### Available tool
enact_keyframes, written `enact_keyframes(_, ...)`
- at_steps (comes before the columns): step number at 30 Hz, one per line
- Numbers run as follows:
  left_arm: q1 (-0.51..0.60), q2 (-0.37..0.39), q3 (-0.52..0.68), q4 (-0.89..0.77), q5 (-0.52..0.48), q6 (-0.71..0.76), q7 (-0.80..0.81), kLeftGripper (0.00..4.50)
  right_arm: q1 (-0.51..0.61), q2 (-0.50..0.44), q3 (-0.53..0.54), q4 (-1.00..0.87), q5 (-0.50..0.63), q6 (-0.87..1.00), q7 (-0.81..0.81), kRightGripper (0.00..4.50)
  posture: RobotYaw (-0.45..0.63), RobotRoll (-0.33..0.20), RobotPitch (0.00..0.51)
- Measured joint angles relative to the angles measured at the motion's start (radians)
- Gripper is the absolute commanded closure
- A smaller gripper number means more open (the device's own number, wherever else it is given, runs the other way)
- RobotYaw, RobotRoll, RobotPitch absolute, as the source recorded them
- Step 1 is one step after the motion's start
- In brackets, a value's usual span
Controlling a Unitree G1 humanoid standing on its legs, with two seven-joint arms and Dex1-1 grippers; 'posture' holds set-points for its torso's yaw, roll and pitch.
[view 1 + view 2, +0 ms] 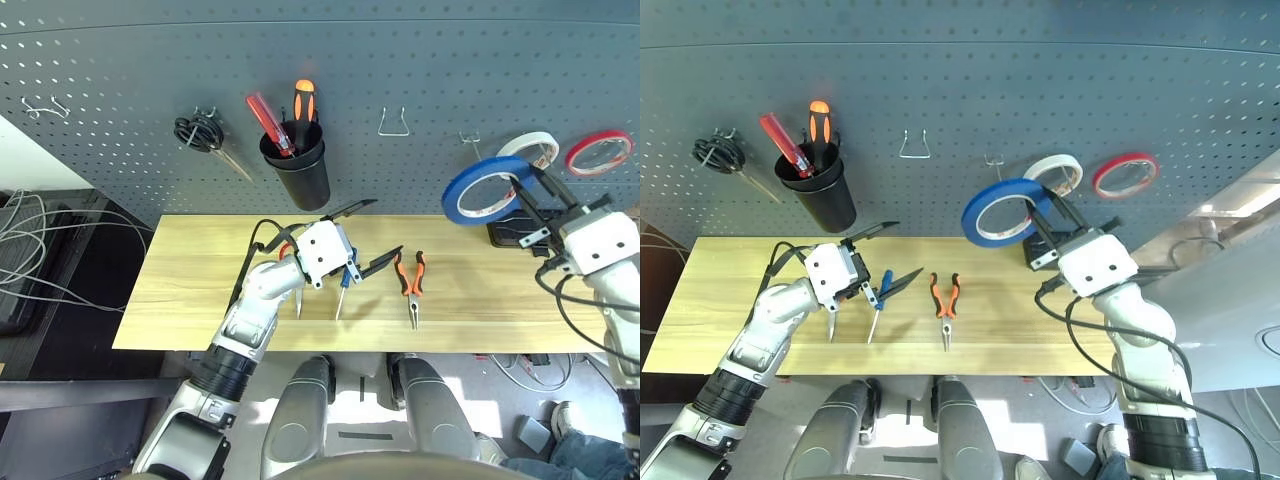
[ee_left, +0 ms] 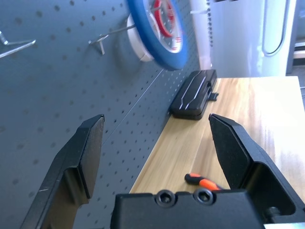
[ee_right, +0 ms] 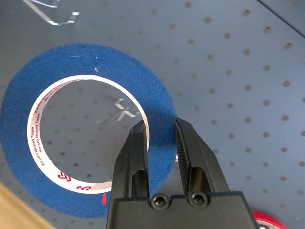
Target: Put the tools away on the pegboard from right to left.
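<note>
The right tool point(image 3: 159, 138) is pinching the blue tape roll point(image 1: 487, 190) by its rim, holding it up before the pegboard point(image 1: 400, 60) already threaded over its hook point(image 1: 470, 141), likely needing release next, while the left tool point(image 2: 157, 143) is gaping empty over the desk point(image 1: 200, 270).

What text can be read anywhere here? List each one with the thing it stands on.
"Xinxin Brand Tape", printed repeatedly in red around the white inner core of the blue tape roll; that reading is tentative.
A small red logo mark sits between repeats; unreadable.
No other writing is readable.
</note>
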Motion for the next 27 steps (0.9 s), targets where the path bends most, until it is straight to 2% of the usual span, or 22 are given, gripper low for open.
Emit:
enact_keyframes(4, -0.001, 0.002, -0.001, 0.0, 0.0, -0.002, 0.001, 0.0, -0.043, 0.016, 0.016, 0.056, -0.004, 0.042, -0.007, 3.8, -0.04, 0.0, 0.23)
enact_keyframes(10, -0.002, 0.019, -0.001, 0.0, 0.014, 0.0, 0.005, 0.0, -0.047, 0.035, 0.051, 0.091, 0.005, 0.113, 0.02, 1.75, -0.04, 0.0, 0.24)
enact_keyframes(14, -0.001, 0.026, -0.001, 0.0, 0.021, 0.0, 0.005, 0.0, 0.019, 0.007, 0.07, 0.055, 0.011, 0.095, 0.081, 0.34, -0.04, 0.0, 0.247)
enact_keyframes(15, -0.001, 0.031, -0.002, 0.0, 0.022, -0.001, 0.005, 0.0, 0.043, -0.002, 0.074, 0.047, 0.013, 0.081, 0.102, 0.1, -0.04, 0.0, 0.249)
enact_keyframes(18, -0.003, 0.041, -0.002, 0.0, 0.024, -0.002, 0.003, 0.0, 0.129, -0.023, 0.102, 0.042, 0.052, 0.117, 0.187, 0.04, -0.05, 0.0, 0.252)
enact_keyframes(21, -0.013, 0.052, -0.003, 0.005, 0.033, -0.002, -0.005, 0.0, 0.158, 0.024, 0.108, 0.049, 0.156, 0.323, 0.227, 0.04, -0.04, 0.0, 0.254)
enact_keyframes(25, -0.038, 0.063, -0.004, 0.016, 0.038, -0.003, -0.012, 0.0, 0.121, 0.062, 0.106, 0.048, 0.26, 0.625, 0.22, 0.04, -0.04, 0.0, 0.254)
enact_keyframes(27, -0.052, 0.08, -0.009, 0.031, 0.042, 0.008, -0.034, 0.0, 0.036, 0.093, 0.105, 0.064, 0.299, 0.835, 0.182, 0.04, -0.03, 0.0, 0.256)
